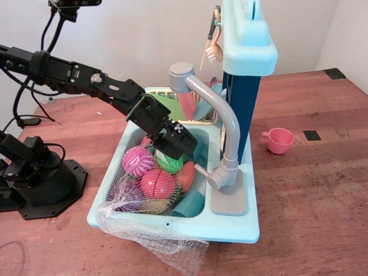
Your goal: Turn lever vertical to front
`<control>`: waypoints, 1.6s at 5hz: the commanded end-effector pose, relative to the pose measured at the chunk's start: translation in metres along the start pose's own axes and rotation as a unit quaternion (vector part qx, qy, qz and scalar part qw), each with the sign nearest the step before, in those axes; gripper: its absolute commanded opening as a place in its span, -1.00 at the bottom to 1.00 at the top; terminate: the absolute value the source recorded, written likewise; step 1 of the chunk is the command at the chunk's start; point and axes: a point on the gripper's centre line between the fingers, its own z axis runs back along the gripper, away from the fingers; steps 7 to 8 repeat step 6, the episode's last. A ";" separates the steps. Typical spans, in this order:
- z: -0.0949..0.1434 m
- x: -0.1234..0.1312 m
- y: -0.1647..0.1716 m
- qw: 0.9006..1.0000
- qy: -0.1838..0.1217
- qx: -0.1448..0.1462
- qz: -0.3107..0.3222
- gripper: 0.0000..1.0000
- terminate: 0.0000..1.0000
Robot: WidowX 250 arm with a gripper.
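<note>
Lever (202, 170): short grey stub, left of faucet base (226, 175), over sink basin (198, 225).
Gripper (175, 144): left of faucet base, above netted toy food (144, 178); jaw state cannot be told.

Table (322, 195): reddish-brown wood, scuffed, running up to a white wall.
Toy sink unit (241, 227): light blue, sitting on the table at centre, its front edge facing the camera.
Pink cup (278, 140): standing upright on the table right of the sink unit, apart from it, handle pointing left.
Arm base (43, 181): black, resting on the table at far left.
Black tape patches (312, 135): lying flat on the table at right; a second at the far corner.
</note>
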 end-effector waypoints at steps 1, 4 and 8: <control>0.002 0.004 -0.001 1.000 -0.004 -0.002 0.004 1.00 -1.00; 0.002 0.004 -0.001 1.000 -0.004 -0.002 0.004 1.00 -1.00; 0.002 0.004 -0.001 1.000 -0.004 -0.002 0.004 1.00 1.00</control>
